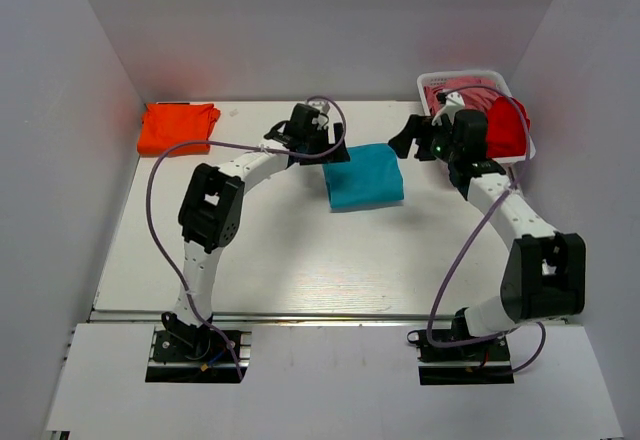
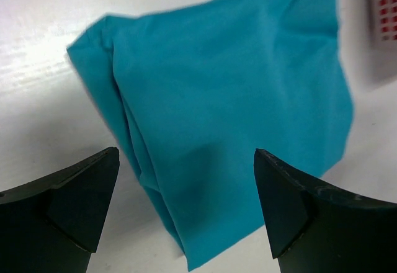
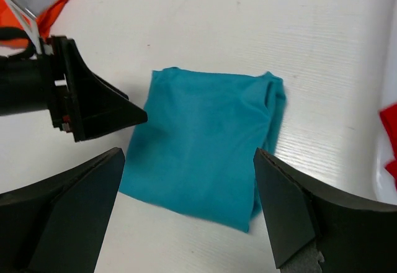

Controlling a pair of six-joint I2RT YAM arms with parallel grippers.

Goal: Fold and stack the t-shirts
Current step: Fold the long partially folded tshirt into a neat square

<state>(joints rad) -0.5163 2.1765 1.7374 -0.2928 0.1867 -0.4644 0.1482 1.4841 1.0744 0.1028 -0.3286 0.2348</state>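
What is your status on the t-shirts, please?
Grippers open and empty: left gripper, right gripper, above teal t-shirt. It lies folded, mid-table; orange t-shirt folded far left, not yet stacked. Nothing blocking seen.

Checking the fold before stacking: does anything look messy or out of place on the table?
Only the teal t-shirt: its fold lies slightly askew, and one corner is bunched with uneven layers. The orange t-shirt sits folded at the far left.

A white table (image 1: pixel 300 260) with a faint wood grain stands between plain pale walls (image 1: pixel 300 20) in soft light.
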